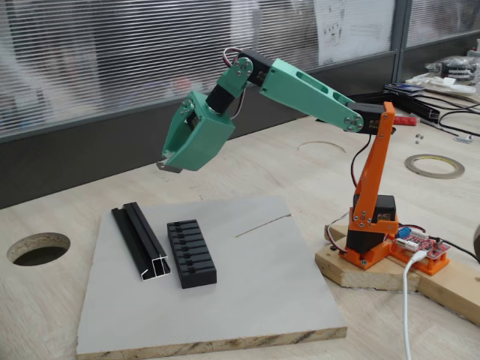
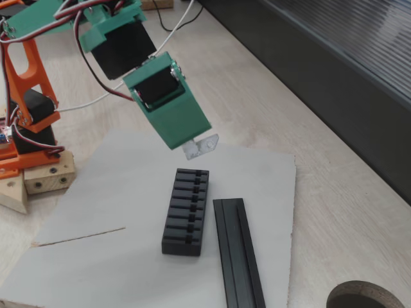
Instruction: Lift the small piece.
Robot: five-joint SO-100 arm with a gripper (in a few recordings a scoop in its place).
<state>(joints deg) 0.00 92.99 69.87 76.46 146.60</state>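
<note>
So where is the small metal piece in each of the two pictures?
A fixed view: the small piece is left of centre, at the tip of the green hand, in the air above the grey board.
Another fixed view: the small piece is at centre, under the hand's tip.
Shared landmark: the black ribbed block lies below it on the board.

No text, label, brand, number or sign can be read in either fixed view. The white paper sheet taped to the far window blind carries dark marks, too blurred to make out. The small red circuit board at the arm's base bears no legible print.
</note>
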